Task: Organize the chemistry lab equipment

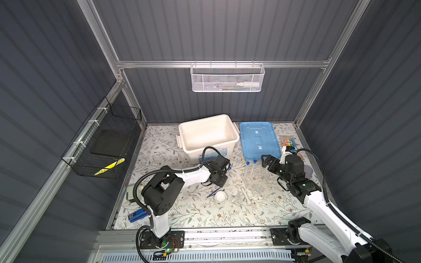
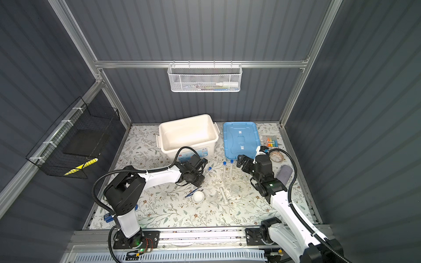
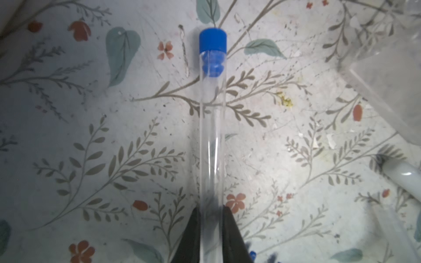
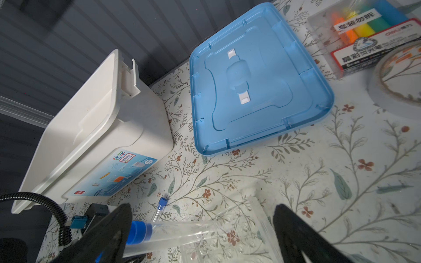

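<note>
Listing your bench, largest first. Item one: white box (image 1: 189,150), lid off, just beyond your left gripper (image 3: 210,208). Item two: blue lid (image 1: 259,141), flat on the mat, beyond your right gripper (image 4: 202,207). (Clerk)

And the lab pieces? (Operator)

Item three: clear tube rack (image 1: 252,177), just beside your right gripper, with two blue-capped tubes upright in it. That gripper's fingers stand wide apart and hold nothing. Item four, a lot of three: white dish (image 1: 220,196), pestle (image 1: 246,195) and dark tweezers (image 1: 214,193), all back toward the base from your left gripper. Item five, the smallest: one test tube (image 3: 213,125), its closed end pinched between your left gripper's jaws, its blue cap (image 3: 213,41) straight ahead of them. You cannot tell whether it is off the mat. (Clerk)

Which step, then? (Operator)

The pick of the loose tube, by my reading: the grip is made, the carry not begun. Next you would lift slowly, since you hold it by one end. Then turn it cap up and lower it into a free rack hole, keeping clear of your right gripper. (Clerk)
</note>
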Robot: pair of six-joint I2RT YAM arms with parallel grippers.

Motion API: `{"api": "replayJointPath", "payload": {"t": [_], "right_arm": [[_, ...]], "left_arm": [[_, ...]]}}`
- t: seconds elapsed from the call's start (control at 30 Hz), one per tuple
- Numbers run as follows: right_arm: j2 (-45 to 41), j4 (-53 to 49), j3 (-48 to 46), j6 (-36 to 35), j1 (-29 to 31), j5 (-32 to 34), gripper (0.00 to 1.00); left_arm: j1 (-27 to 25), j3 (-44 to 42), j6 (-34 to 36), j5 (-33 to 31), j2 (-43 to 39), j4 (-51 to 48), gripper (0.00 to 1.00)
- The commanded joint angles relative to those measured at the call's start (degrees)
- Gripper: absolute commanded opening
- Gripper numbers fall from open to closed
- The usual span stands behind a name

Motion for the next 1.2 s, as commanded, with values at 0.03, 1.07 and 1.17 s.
{"api": "replayJointPath", "payload": {"t": [0.03, 1.07, 1.17], "right_arm": [[1.1, 1.6, 1.2, 2.0, -1.4, -3.9, 0.99], [26.6, 2.7, 24.3, 2.8, -3.6, -37.4, 0.72], [27.3, 3.1, 24.5, 3.2, -3.3, -37.9, 0.66]], "left_arm": [[-0.2, 1.6, 1.5, -0.8, -4.9, 1.5, 0.13], [-0.4, 10.1, 13.1, 6.6, -10.9, 6.4, 0.13], [-0.5, 10.5, 13.1, 7.2, -10.3, 6.7, 0.13]]}}
